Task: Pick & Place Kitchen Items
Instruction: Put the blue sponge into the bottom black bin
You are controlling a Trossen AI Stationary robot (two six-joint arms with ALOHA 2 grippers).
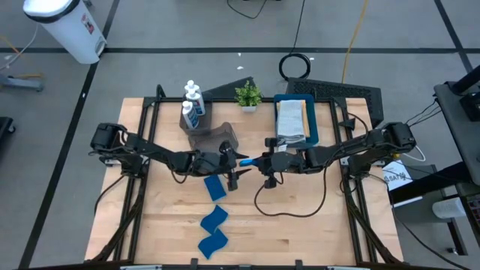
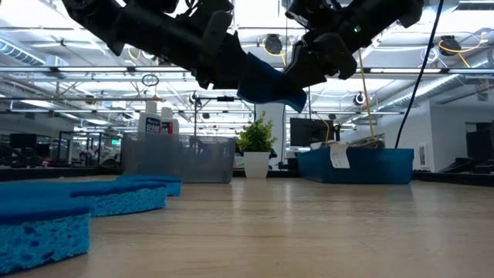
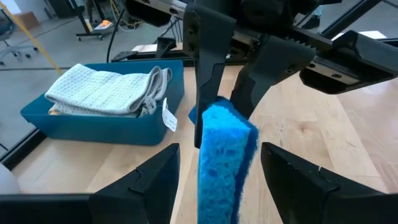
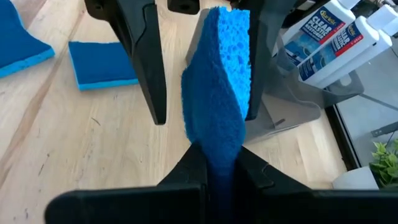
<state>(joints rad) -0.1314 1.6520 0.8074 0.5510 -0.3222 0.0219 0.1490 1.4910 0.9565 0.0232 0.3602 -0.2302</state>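
Note:
A wavy-edged blue sponge (image 1: 245, 161) is in the air above the middle of the table, between my two grippers, and it also shows in the low view (image 2: 270, 85). My right gripper (image 4: 221, 177) is shut on it. My left gripper (image 3: 214, 180) faces it from the table's left, part open, with one finger (image 3: 155, 180) on either side of the sponge's free end (image 3: 224, 155), apart from it. Three more blue sponges (image 1: 215, 186) (image 1: 214, 219) (image 1: 212, 244) lie flat on the table toward the near edge. My right gripper pinches the sponge's two broad faces (image 4: 217, 146) between its two fingers, at the end nearest the table's right. The fingers come in slanting down from the table's right, along the sponge. The sponge stands on edge, lifted clear, its free end (image 4: 227, 37) reaching toward my left gripper.
White bottles with blue labels (image 1: 193, 105) stand at the back left by a grey see-through container (image 1: 214, 137). A small potted plant (image 1: 248, 96) stands at the back. A blue tray (image 1: 313, 120) at the back right holds a folded pale cloth (image 1: 291, 120). Bare wood lies at the near right.

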